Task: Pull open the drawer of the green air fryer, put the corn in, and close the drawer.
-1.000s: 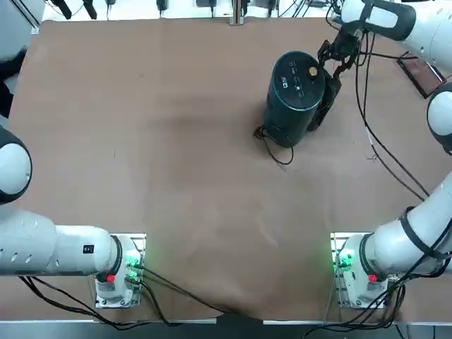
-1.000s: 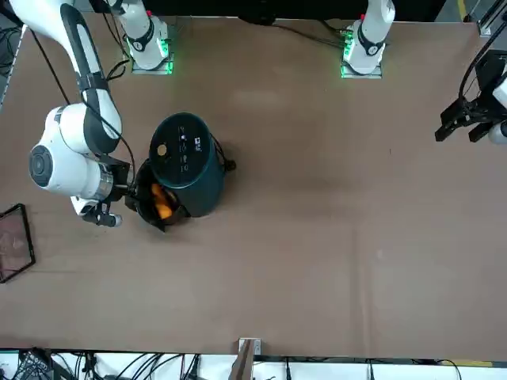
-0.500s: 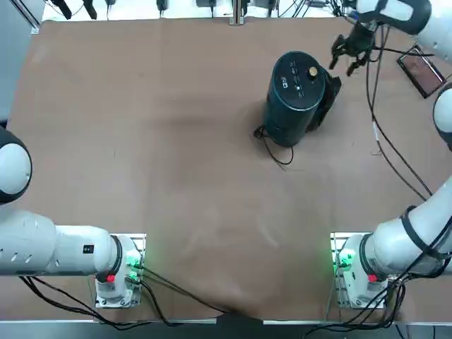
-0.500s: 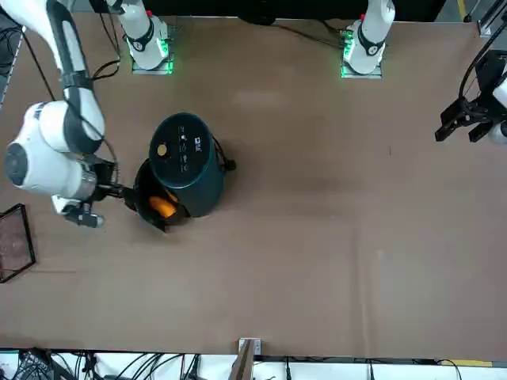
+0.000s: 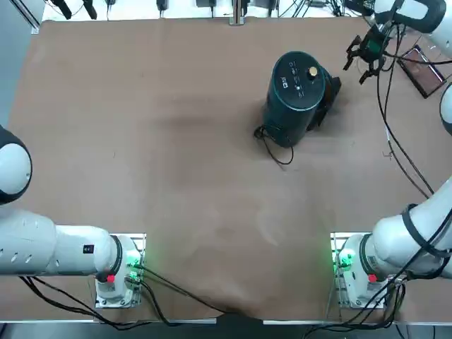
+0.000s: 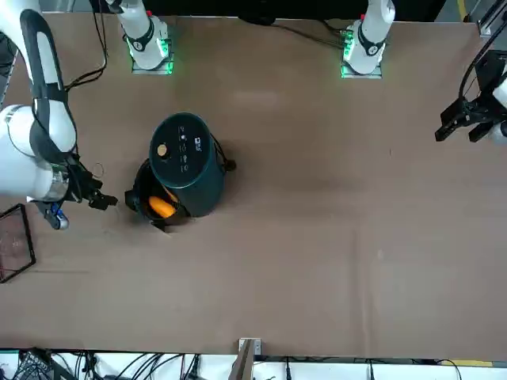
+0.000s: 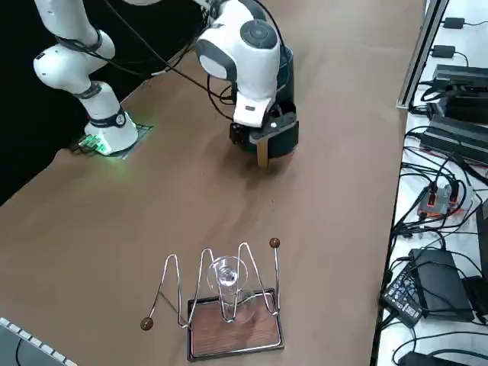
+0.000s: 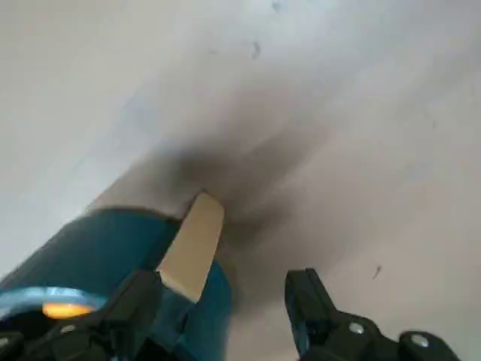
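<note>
One step left: drawer (image 6: pixel 150 207) open w/ corn (image 6: pixel 162 207) inside; right gripper (image 6: pixel 104 201) fingers released, empty, apart from it. Off-centre push could skid green air fryer (image 5: pixel 295 95).

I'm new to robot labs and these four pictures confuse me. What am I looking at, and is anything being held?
Two robot arms are bolted to a brown table; only the right one works. One picture looks straight down, one faces the robot from across the table, one looks from its right side, one from its wrist. The green air fryer stands upright with its drawer pulled open and the corn lying inside. The right gripper hangs apart from the drawer, fingers open, holding nothing. A wire rack on a wooden base stands at the table's edge.
</note>
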Available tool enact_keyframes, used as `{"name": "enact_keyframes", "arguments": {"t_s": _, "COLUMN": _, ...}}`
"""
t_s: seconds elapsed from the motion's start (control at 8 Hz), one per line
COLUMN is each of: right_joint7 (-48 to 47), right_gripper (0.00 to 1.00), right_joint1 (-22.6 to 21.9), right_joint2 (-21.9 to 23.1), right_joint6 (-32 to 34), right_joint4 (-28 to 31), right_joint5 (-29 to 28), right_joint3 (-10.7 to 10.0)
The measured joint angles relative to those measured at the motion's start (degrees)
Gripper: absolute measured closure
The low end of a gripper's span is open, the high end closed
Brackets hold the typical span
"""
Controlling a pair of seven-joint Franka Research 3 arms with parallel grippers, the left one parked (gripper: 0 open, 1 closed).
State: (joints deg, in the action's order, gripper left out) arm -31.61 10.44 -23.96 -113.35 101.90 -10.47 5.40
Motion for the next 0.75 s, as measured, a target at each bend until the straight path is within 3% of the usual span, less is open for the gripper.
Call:
{"name": "enact_keyframes", "arguments": {"t_s": 0.38, "right_joint7": -14.02, "right_gripper": 0.00, "right_joint1": -0.02, "right_joint2": -3.83, "right_joint6": -3.50, "right_joint4": 0.10, "right_joint5": -2.83, "right_joint3": 0.07}}
{"name": "enact_keyframes", "arguments": {"t_s": 0.75, "right_joint7": -19.23, "right_gripper": 0.00, "right_joint1": 0.12, "right_joint2": -5.09, "right_joint6": -4.58, "right_joint4": 0.08, "right_joint5": -7.82, "right_joint3": 0.05}}
